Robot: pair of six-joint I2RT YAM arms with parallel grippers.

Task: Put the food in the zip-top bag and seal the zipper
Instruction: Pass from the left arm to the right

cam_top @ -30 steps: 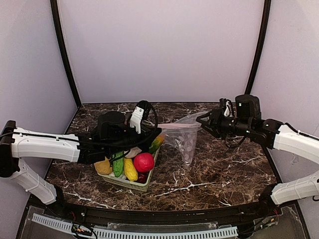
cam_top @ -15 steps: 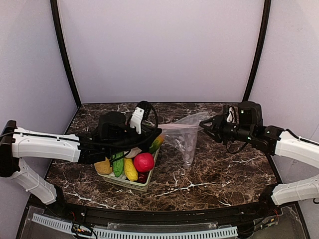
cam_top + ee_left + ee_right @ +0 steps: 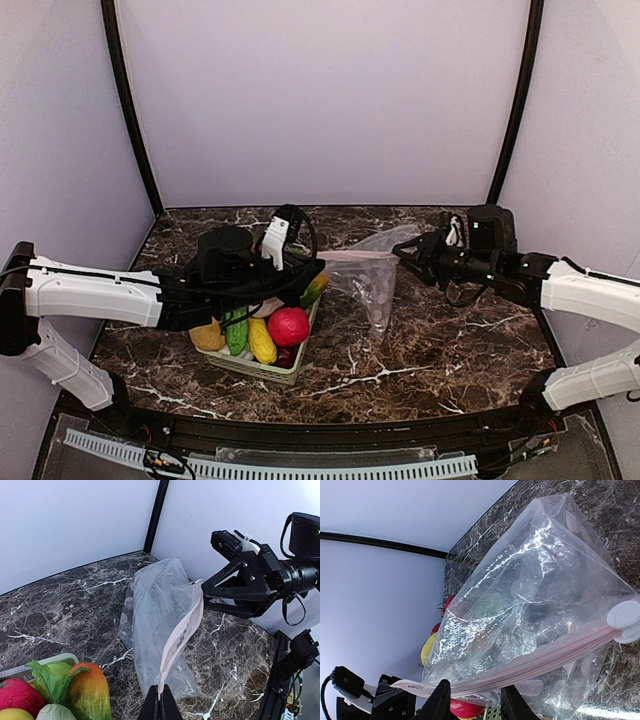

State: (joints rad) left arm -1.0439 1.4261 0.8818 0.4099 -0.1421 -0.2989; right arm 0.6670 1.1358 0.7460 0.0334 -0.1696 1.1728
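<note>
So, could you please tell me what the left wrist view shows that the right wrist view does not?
Only the left wrist view shows the right end effector whole from outside, open, near the far end of the zipper, and the left end effector pinched shut on the near end. Only the right wrist view shows the white slider at the zipper's end. Both show the clear bag, the pink zipper, some of the food and the marble table.
</note>
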